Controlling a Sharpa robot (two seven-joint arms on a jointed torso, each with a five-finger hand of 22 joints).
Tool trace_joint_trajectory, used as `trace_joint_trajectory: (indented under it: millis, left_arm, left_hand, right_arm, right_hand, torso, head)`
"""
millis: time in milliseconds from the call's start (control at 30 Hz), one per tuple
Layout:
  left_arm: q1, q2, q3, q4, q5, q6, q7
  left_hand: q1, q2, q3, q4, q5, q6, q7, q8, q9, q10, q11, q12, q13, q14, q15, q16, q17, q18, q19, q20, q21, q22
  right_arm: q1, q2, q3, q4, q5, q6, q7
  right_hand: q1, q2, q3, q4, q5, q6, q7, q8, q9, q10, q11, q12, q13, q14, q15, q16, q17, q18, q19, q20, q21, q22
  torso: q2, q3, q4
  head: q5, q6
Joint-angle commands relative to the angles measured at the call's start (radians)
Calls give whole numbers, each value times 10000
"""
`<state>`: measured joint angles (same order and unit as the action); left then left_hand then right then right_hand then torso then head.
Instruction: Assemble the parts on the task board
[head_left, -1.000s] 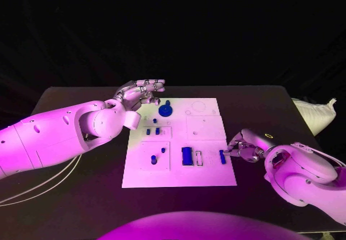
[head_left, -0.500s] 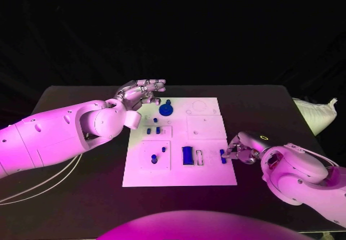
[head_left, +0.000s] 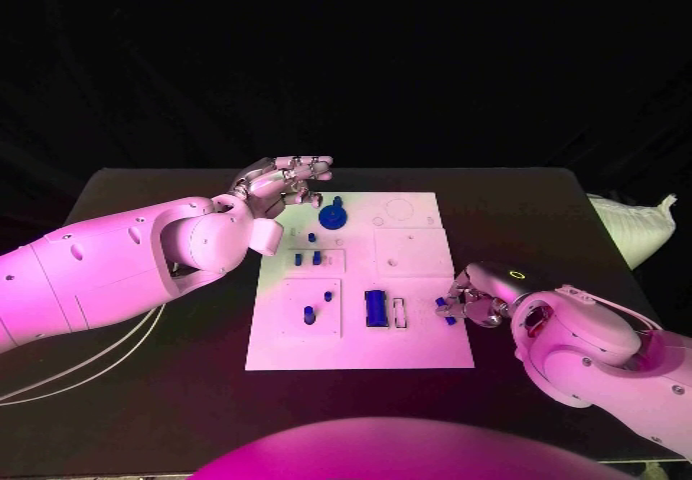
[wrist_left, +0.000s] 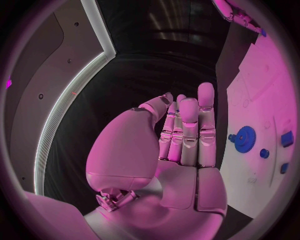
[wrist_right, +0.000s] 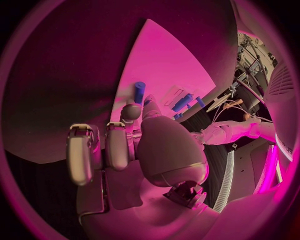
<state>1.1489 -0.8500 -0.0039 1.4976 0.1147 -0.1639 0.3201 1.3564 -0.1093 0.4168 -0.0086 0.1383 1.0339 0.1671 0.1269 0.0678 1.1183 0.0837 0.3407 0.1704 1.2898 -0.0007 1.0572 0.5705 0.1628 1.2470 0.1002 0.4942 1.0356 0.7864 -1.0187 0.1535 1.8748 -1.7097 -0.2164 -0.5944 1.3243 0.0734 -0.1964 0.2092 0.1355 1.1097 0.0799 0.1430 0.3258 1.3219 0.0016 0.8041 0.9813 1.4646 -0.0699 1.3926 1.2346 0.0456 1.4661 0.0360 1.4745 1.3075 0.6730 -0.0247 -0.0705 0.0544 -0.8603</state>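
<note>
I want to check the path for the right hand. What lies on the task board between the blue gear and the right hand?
In the head view, bare white board lies between the blue gear and the right hand; only faint square outlines show there.

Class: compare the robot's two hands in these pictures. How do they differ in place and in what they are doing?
The left hand is at the task board's far left corner; the right hand is at its near right edge. The left hand holds nothing, fingers together and straight; the right hand pinches a small blue part. Both are silver, on white arms.
</note>
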Motion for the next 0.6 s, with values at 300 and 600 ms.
trace_joint_trajectory:
  millis: [300,600]
  left_arm:
    - [1,8,5,22,-69,230,-12]
    - [1,-12,5,26,-94,265,-55]
  left_hand:
    - [-12,56,-26,-30,12,-88,10,35,-3,-53,21,21,16,-53,34,-32,-9,166,-58,24,-58,-9]
    - [-12,56,-26,-30,12,-88,10,35,-3,-53,21,21,16,-53,34,-32,-9,166,-58,24,-58,-9]
  right_arm:
    - [-51,401,-249,-408,-1977,2747,-102]
    - [-75,481,-324,-400,-2567,3238,-121]
  right_hand:
    - [1179,-124,597,-620,-791,68,-8,-151,23,-196,-37,-331,-150,480,-7,-115,-89,-90,279,32,-113,1255]
    - [1610,-119,946,-916,-710,139,-27,-191,39,-192,-60,-377,-144,477,-22,-141,-101,-93,285,23,-112,1267]
  torso:
    - [-12,4,15]
    - [-1,4,7]
  head:
    - [22,-31]
    - [40,-47]
